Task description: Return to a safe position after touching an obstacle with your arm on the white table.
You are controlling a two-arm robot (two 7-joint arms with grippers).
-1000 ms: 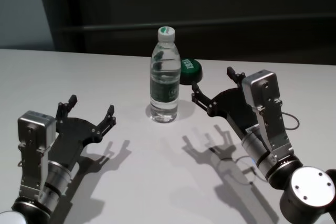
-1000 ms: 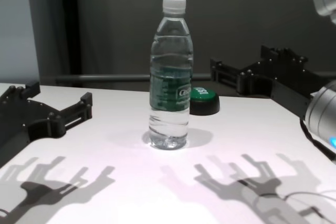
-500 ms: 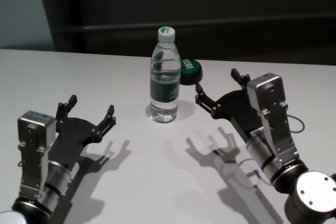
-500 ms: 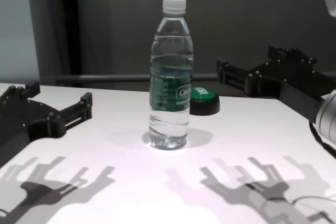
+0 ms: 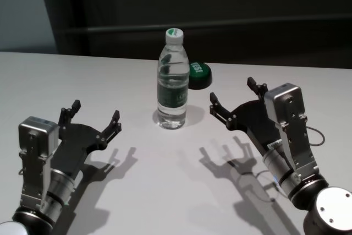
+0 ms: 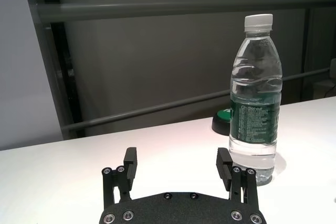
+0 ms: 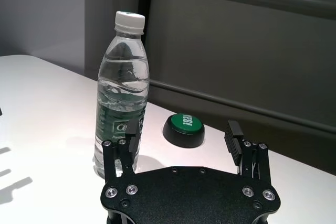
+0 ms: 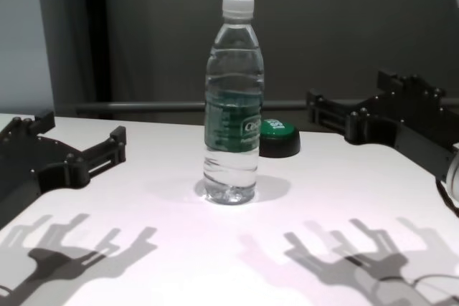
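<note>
Bottle [image 5: 172,83] stands upright near the middle of the white table [image 5: 165,191]. Right gripper [image 5: 237,98], fingers spread and holding nothing, hovers above the table to the bottle's right, clear of it. Left gripper [image 5: 92,116], also spread and empty, hangs to the bottle's left, nearer the robot. A green-topped button [image 5: 199,74] sits just behind the bottle.

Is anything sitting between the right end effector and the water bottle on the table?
Nothing visible. The right end effector hovers open beside the water bottle, with only bare white table between them. The green button sits farther back, off that line.
</note>
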